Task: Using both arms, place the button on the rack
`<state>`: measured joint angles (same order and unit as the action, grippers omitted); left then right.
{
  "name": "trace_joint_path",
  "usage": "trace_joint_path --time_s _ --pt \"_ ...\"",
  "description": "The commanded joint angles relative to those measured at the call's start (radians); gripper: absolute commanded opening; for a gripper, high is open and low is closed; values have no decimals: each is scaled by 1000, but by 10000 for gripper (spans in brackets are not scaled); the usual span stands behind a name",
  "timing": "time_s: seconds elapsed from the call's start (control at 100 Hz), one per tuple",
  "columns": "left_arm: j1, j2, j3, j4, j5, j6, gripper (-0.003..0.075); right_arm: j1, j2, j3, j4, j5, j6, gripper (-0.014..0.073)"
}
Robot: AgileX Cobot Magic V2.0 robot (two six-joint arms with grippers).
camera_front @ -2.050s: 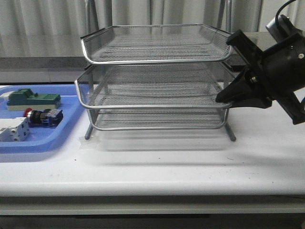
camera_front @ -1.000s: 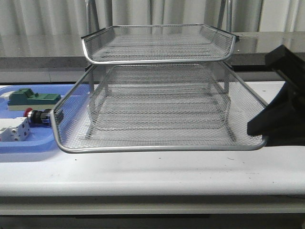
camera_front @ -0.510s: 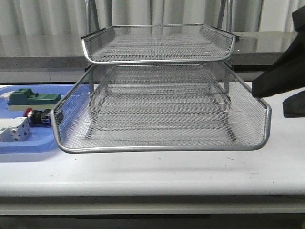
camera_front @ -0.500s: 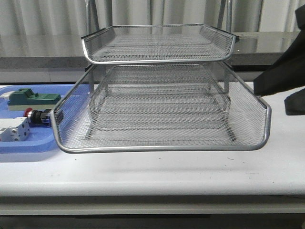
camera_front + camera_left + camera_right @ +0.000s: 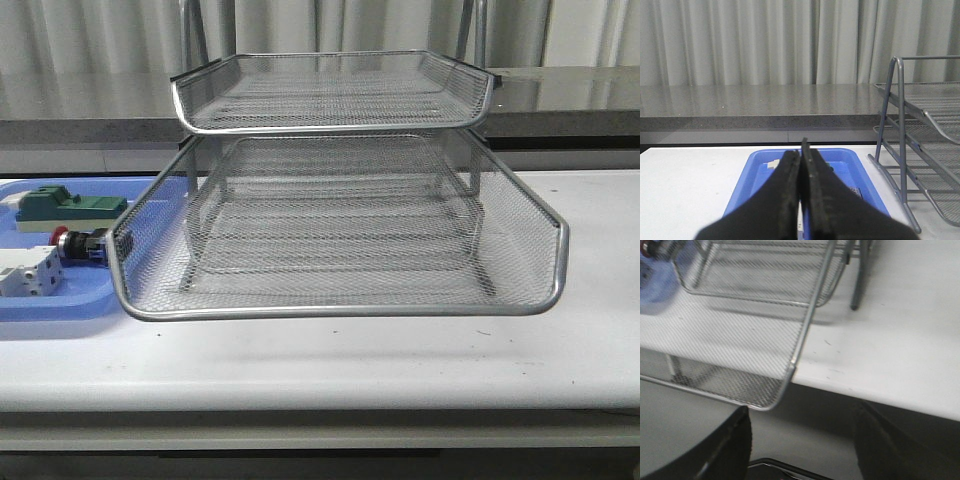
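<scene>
Now the right arm had gone out of the front view altogether; half a second before, its black bulk was at the right edge beside the pulled-out tray, and a second before that it sat at the tray's front corner. I read that as the opening step being finished. The middle tray (image 5: 340, 235) of the wire-mesh rack (image 5: 330, 90) stood drawn well forward, overhanging the near edge of the white table (image 5: 600, 350), while the top tier sat back in its frame.

On the right wrist view I saw the right gripper (image 5: 800, 450) with its dark fingers (image 5: 715, 445) spread wide and nothing between them, above and clear of the tray's corner rim, so it had let go of the tray.

The left gripper (image 5: 801, 195) had its fingers pressed together, empty, and pointed toward the blue plastic tray (image 5: 60, 300) from the near side.

The button (image 5: 68, 243) lay in that blue tray, its red cap facing left, just beside the pulled-out tray's left wall, between the green part (image 5: 65, 208) and the white part (image 5: 28, 272). It was untouched.

In my judgement the rack was ready to receive it, and the remaining work fell to the left arm: part its fingers, come down on the button, lift it and carry it over the mesh wall into the open tier. With the wall that close, I'd watch for clipping it on the lift.
</scene>
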<state>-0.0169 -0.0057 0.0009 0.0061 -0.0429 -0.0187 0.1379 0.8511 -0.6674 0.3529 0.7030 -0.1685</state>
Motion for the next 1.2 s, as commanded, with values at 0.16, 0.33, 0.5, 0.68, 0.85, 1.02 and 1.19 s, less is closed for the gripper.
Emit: trace_joint_path --time_s 0.16,0.33,0.5,0.68,0.85,1.02,1.19 --pt "3 -31 48 -6 -74 -8 -20 0 -141 -81 -338 151 227 454" --pt "3 -31 48 -6 -74 -8 -20 0 -277 -81 -385 232 249 454" --pt "3 -31 48 -6 -74 -8 -20 0 -388 -81 -391 266 249 452" --pt "3 -31 48 -6 -74 -8 -20 0 -451 -81 -391 281 249 403" --pt "3 -31 48 -6 -74 -8 -20 0 -460 -81 -391 275 249 118" --pt "3 -31 48 -6 -74 -8 -20 0 -460 -81 -391 273 249 -65" --pt "3 -31 48 -6 -74 -8 -20 0 -460 -81 -391 274 249 -70"
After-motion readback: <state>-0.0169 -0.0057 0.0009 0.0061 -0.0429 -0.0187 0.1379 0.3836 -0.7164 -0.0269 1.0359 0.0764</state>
